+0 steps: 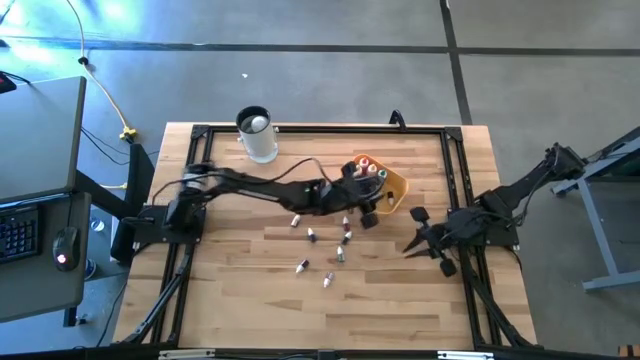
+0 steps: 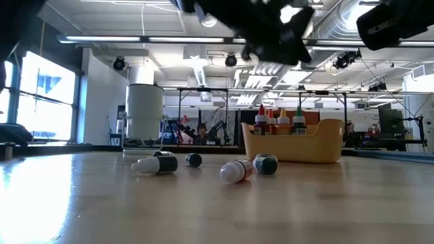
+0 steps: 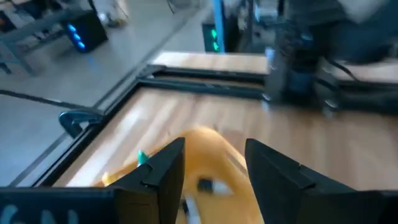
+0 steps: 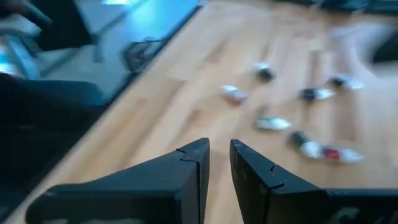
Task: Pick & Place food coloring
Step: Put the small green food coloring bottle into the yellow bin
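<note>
High view puts your left tool (image 1: 372,196) over the orange tray (image 1: 396,186), fingers parted and empty; the loose food coloring bottles (image 1: 322,248) lie scattered on the table (image 1: 230,290) just nearer and leftward — closer than to your right tool (image 1: 422,240), nearly clenched.

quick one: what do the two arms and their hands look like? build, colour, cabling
Both arms are dark, near-black jointed links on black bases at the table's sides. The left arm has a loose dark cable running along it. Each hand ends in two flat, angular black fingers with stepped inner edges: left hand, right hand. No markings or labels readable.
</note>
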Motion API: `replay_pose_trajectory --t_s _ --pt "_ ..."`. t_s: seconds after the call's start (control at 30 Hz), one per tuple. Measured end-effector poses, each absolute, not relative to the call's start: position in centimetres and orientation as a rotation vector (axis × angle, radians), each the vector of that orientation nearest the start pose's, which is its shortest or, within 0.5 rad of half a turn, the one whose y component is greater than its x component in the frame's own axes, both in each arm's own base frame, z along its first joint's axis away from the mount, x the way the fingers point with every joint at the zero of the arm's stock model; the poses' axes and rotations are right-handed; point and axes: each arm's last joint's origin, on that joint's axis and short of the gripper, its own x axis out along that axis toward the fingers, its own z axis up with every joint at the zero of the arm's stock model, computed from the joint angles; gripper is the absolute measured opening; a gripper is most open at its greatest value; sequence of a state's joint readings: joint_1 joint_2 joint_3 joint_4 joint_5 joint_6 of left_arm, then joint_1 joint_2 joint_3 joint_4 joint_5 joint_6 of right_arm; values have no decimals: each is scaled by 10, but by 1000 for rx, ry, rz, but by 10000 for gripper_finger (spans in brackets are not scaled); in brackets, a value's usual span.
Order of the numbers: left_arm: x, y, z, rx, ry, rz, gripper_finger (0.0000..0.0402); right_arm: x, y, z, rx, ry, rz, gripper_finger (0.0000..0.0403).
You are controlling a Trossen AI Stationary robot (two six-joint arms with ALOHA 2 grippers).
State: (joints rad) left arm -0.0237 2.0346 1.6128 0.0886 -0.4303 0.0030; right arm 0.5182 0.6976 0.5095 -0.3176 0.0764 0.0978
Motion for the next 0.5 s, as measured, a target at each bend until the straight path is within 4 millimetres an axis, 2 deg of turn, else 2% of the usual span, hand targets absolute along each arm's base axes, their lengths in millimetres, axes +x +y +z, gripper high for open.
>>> replay_pose_trajectory --t_s 0.13,0.33,0.5 --pt "445 -30 290 139 455 377 164 149 81 235 -116 492 396 57" --pt "377 -75 350 206 510 418 165 187 103 216 -209 436 425 59" --pt "329 -101 368 98 554 456 165 215 110 189 -294 439 408 78"
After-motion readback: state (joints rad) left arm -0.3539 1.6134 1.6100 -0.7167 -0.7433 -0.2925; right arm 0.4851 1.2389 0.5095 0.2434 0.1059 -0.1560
